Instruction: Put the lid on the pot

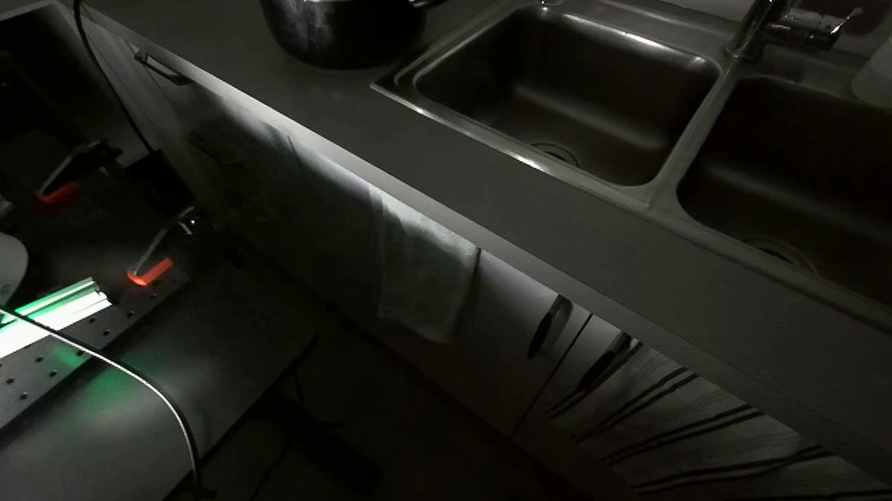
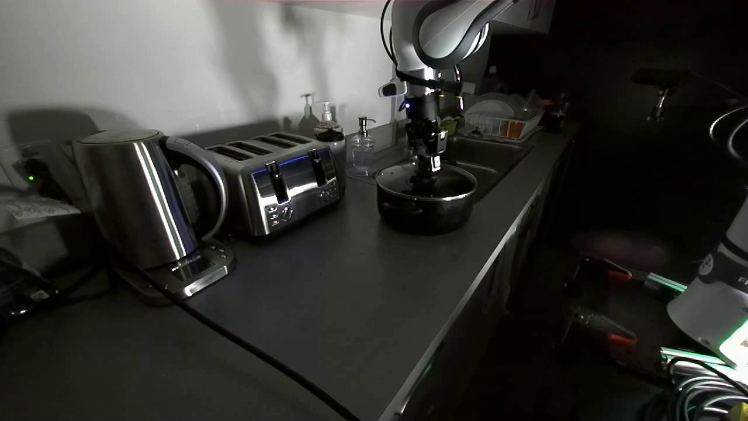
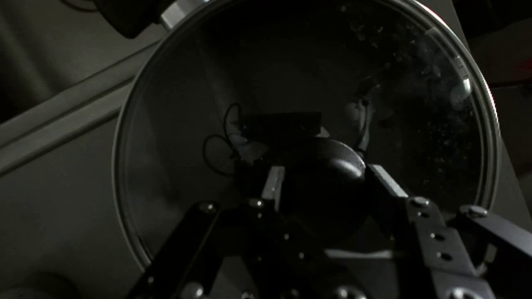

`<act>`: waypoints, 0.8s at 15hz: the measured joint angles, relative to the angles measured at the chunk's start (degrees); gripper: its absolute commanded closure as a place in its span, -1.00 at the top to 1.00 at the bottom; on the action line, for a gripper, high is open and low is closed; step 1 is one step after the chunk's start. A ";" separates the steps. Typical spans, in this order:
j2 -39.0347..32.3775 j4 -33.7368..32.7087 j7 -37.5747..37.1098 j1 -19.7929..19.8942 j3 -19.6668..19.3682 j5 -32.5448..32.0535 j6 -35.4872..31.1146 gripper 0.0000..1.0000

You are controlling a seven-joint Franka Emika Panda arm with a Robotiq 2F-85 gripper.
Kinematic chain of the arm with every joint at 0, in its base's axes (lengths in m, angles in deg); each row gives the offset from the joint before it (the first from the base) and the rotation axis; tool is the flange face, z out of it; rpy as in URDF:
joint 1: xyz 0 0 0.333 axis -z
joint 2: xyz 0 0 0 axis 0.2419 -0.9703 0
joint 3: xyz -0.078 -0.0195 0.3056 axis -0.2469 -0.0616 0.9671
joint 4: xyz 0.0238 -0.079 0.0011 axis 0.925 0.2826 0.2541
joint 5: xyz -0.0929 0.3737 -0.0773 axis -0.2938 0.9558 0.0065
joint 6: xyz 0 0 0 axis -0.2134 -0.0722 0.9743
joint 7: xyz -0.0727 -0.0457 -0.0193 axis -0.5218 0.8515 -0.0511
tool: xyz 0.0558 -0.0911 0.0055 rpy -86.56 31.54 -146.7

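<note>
Wrist view gave me the jaws best: the gripper (image 3: 325,167) stood partly parted, about as wide as the round dark knob (image 3: 328,187) on the glass lid (image 3: 299,91), with one of its fingers (image 3: 273,187) to each side. The finger at the right of that picture met the knob's edge; shadow made the opposite contact harder for me to read, but the spacing matched a grip on the lid by its knob. Pale metal ringed the glass beneath, and a short side handle (image 3: 181,15) stuck out past that ring at the picture's top left. In an exterior view I had the arm's (image 2: 409,47) wrist pointing down at the lid, which lay over the mouth of the pot (image 2: 426,216); whether it was fully seated all round, I couldn't tell. Both exterior views put the pot on the counter (image 2: 350,280), upright, set back from the front edge and just beside a corner of the sink (image 1: 592,115). Along the counter's back edge I saw the toaster (image 2: 298,181), with the steel kettle (image 2: 137,199) next to it, well apart from the pot. Toward the far end, past the sink, stood a white dish rack (image 2: 479,124). A pale towel (image 1: 426,279) hung below the front edge.
</note>
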 measured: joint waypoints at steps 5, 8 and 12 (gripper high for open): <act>0.28 1.49 0.51 -0.34 0.31 -1.27 -3.47 0.95; 0.58 3.22 1.36 -0.35 0.48 -1.27 -6.15 1.00; 2.69 6.40 4.16 -0.23 0.49 -1.23 -8.67 1.00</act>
